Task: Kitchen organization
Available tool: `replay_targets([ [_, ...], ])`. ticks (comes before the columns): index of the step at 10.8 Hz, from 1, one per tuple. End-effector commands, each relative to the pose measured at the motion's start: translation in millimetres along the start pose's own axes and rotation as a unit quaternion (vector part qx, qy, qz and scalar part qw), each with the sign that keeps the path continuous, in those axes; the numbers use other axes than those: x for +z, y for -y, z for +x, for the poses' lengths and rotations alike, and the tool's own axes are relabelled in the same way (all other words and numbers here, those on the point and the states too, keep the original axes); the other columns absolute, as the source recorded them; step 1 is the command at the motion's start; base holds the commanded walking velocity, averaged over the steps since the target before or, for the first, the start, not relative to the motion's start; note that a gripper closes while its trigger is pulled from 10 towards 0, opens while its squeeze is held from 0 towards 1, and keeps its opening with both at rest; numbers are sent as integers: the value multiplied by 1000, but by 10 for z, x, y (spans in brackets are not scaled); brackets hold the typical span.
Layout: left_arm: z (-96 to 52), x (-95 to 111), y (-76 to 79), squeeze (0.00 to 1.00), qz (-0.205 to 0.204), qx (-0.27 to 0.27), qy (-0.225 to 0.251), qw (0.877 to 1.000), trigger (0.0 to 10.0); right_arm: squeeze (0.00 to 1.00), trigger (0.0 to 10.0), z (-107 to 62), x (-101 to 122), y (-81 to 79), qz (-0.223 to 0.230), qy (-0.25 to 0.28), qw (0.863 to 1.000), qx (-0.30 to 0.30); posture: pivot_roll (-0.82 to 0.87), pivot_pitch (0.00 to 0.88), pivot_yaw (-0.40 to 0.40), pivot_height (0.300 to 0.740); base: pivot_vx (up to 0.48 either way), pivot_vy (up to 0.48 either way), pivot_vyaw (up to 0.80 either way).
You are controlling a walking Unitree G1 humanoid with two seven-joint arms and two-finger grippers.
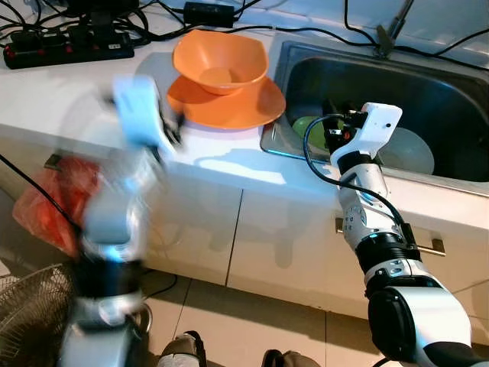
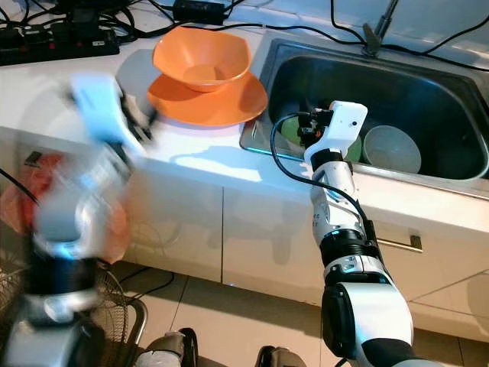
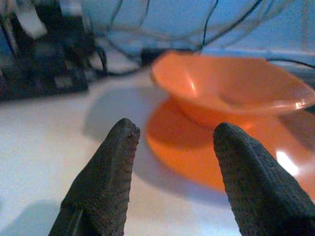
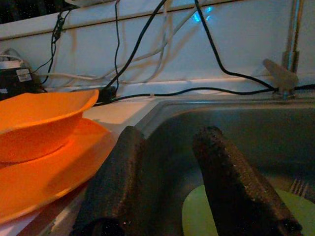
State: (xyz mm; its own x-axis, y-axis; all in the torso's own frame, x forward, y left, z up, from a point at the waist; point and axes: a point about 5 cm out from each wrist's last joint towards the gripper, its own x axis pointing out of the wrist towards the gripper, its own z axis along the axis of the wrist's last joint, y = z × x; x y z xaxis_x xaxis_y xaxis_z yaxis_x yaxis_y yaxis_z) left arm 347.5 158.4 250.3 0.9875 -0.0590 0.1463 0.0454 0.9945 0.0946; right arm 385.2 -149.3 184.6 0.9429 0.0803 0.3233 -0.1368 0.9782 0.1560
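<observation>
Head views bright | left arm (image 1: 122,199) motion-blurred | glare on counter (image 1: 229,164) | sink (image 4: 256,137) dim | wrist views soft, bluish

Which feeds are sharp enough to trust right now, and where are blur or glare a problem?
Eye views: the left arm is motion-smeared; the right arm, orange bowl and sink are crisp. Left wrist view: the open left hand is sharp, the bowl carries glare spots, the background is soft. Right wrist view: dim, sink in shade, the right hand open and readable.
</observation>
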Motion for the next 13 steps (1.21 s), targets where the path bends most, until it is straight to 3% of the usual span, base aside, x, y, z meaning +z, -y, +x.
replay_targets([
  [1, 32, 4, 108, 0, 42, -30, -2, 999, 10000, 0, 10000, 7, 41, 4, 3, 8, 1000, 4, 97, 137, -85, 740, 0, 0, 0],
  [3, 136, -57, 100, 0, 137, -72, -11, 988, 10000, 0, 10000, -1, 26, -37, 8, 7, 1000, 10, 88, 136, -78, 740, 0, 0, 0],
  [8, 209, -36, 229, 0, 152, -119, 38, 980, 10000, 0, 10000, 61, 161, -26, 36, 27, 999, -1, 86, 131, -74, 740, 0, 0, 0],
  [10, 219, -16, 272, 0, 143, -117, 54, 981, 10000, 0, 10000, 59, 154, -49, 44, 23, 999, 6, 85, 129, -73, 740, 0, 0, -800],
  [13, 217, 29, 298, 0, 133, -110, 75, 982, 10000, 0, 10000, 37, 153, -82, 37, 28, 999, 14, 85, 123, -72, 740, 81, 0, 0],
])
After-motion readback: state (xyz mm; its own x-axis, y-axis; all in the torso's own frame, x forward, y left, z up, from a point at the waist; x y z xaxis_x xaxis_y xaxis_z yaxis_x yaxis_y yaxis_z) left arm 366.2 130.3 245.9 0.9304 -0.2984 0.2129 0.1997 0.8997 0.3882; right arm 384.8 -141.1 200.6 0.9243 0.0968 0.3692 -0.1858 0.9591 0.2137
